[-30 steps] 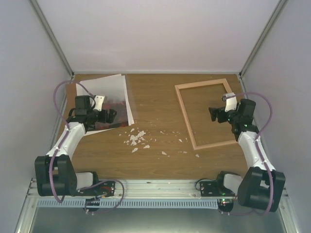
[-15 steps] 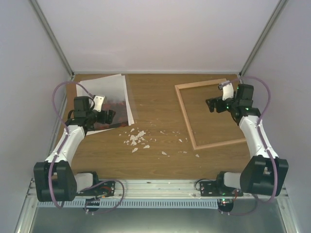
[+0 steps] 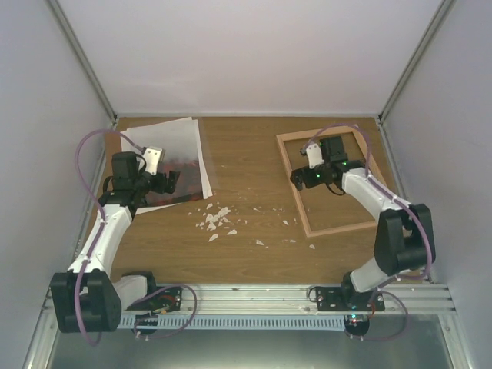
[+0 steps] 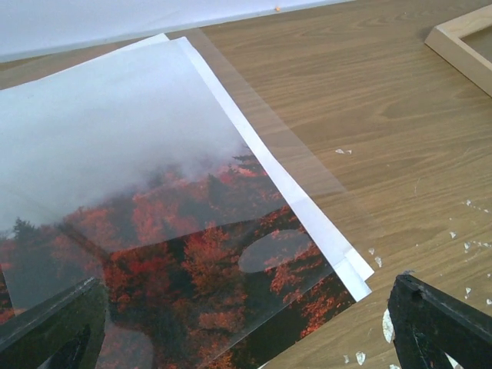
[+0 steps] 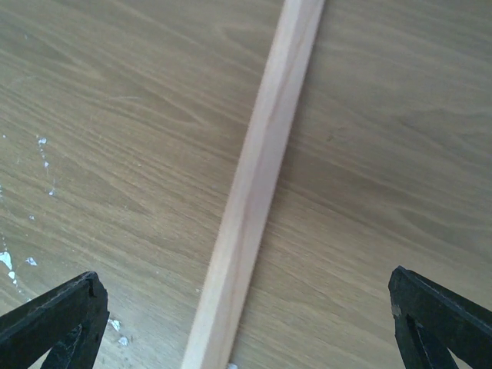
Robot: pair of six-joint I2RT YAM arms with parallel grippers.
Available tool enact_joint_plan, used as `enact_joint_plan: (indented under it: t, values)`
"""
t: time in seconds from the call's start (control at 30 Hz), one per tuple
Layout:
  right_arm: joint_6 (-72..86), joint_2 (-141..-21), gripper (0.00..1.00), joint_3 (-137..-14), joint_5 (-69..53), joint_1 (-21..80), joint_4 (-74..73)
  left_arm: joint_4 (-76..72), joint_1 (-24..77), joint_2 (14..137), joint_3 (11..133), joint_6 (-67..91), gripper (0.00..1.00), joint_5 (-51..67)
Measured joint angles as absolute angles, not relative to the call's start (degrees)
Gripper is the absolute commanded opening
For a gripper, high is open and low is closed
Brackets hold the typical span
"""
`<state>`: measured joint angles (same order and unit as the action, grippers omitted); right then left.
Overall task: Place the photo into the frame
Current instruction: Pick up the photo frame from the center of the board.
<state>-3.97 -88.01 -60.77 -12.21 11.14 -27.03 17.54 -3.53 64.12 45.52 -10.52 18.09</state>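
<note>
The photo (image 3: 165, 146) lies at the table's back left, with red-orange hills under grey mist and a white border. A clear sheet lies askew over the photo (image 4: 154, 192). My left gripper (image 3: 172, 182) hovers open over the photo's near right corner, and its black fingertips (image 4: 430, 315) straddle that corner without touching it. The frame (image 3: 286, 165) of light wood lies flat at the right. My right gripper (image 3: 297, 178) hangs open over the frame's left rail (image 5: 257, 177), which runs between the wide-apart jaws; nothing is held.
Several small white scraps (image 3: 217, 219) litter the wood-grain table between photo and frame, some near the left fingertip (image 5: 31, 261). One frame corner (image 4: 461, 38) shows in the left wrist view. Grey walls close in the back and both sides.
My right arm has swung left from the frame's right rail across its inside to the left rail. The left gripper has shifted slightly toward the back over the photo. Both stayed open.
</note>
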Motion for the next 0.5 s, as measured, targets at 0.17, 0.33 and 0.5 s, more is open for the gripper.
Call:
enact_joint_plan:
  t: [0.17,0.33,0.5]
  values:
    - [-1.3,-94.1,0.95,-63.5,-9.9,14.7,-26.4,17.3,-3.5,64.1,45.5,-10.5,0.99,17.5]
    - [1.7,-101.1,0.87,-68.3,-6.6,16.0,-26.1,17.3,-3.5,64.0,45.3,-10.5,0.99,17.3]
    - [4.0,-104.7,0.81,-68.9,-5.2,17.8,-25.7,17.2,-3.5,64.0,45.2,-10.5,0.99,17.2]
